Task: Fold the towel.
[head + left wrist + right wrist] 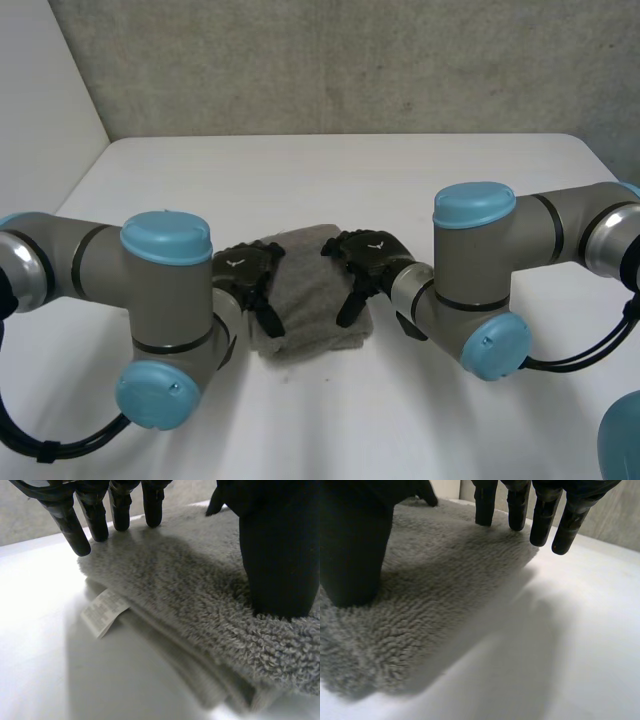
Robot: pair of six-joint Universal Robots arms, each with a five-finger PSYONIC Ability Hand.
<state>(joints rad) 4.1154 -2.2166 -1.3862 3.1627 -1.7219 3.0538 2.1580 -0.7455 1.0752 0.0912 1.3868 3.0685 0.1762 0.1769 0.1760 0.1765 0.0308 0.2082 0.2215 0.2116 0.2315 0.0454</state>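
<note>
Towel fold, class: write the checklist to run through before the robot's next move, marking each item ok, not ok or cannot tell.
1. Towel folded into a layered bundle: ok.
2. Left hand resting on the towel, fingers straight: ok.
3. Right hand resting on the towel, fingers straight: ok.
4. Towel wholly on the table: ok.
5. Label tucked inside: not ok, it sticks out from under the top layer.
6. Far edges aligned: cannot tell.
</note>
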